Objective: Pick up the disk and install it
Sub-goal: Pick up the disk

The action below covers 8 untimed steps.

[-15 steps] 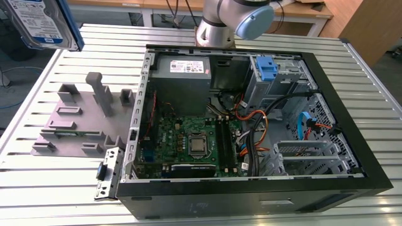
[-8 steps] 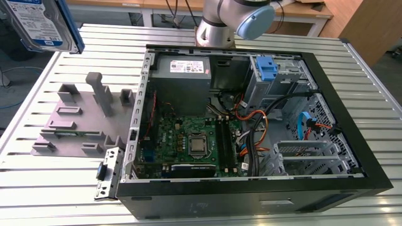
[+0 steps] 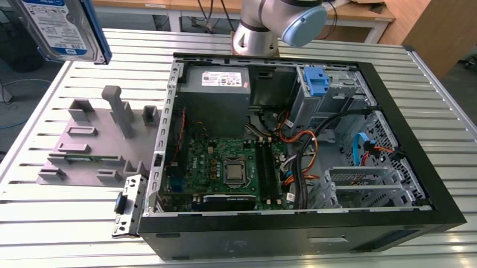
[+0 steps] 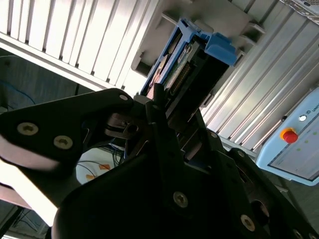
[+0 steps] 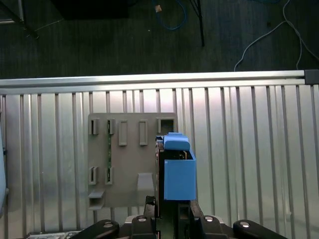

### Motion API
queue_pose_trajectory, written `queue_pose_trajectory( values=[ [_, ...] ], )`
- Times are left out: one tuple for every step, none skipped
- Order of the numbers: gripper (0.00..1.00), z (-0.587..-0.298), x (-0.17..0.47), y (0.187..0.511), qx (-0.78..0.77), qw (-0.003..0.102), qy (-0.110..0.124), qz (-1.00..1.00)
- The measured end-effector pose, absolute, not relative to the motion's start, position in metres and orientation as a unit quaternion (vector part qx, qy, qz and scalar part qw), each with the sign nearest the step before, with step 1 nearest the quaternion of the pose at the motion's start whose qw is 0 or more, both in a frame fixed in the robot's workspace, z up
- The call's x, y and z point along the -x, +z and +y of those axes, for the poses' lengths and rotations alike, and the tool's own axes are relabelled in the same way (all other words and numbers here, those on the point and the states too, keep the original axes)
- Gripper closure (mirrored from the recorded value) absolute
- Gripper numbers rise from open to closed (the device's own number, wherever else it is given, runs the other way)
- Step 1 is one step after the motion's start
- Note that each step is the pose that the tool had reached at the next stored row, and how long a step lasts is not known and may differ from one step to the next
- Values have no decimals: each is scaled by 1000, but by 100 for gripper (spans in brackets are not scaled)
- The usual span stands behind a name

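Where the room shows beyond the bench in the first wrist view, I see dark floor (image 5: 99,45) with loose cables (image 5: 172,15) lying on it. The work surface is a slatted aluminium table (image 3: 60,234). On it lies an open computer case (image 3: 447,212), motherboard exposed. Just beside it, on the exterior view's left, sits a grey fixture plate (image 3: 89,151) with upright holders.

The disk (image 3: 63,28) is aloft above the table's far corner on the exterior view's left. Its blue-and-white label faces that camera and its long axis runs nearly vertical, slightly tilted. In the first wrist view I see it edge-on, blue rail toward the lens, over the plate's edge. The gripper (image 5: 169,213) is clamped on the disk's near end.
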<state>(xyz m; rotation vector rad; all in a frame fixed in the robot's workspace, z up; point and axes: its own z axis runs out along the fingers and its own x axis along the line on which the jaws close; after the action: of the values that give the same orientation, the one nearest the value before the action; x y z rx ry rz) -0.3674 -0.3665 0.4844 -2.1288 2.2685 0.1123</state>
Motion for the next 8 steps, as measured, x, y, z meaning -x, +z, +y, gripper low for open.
queue_pose_trajectory(
  values=[
    [65,-367,365,484,684,14,36,729],
    [65,-367,364,484,684,14,36,729],
    [65,-367,364,484,684,14,36,729],
    [65,-367,363,484,684,14,36,729],
    [65,-367,363,484,684,14,36,729],
    [65,-367,363,485,684,14,36,729],
    [65,-367,363,485,684,14,36,729],
    [65,-367,363,486,684,14,36,729]
  ],
)
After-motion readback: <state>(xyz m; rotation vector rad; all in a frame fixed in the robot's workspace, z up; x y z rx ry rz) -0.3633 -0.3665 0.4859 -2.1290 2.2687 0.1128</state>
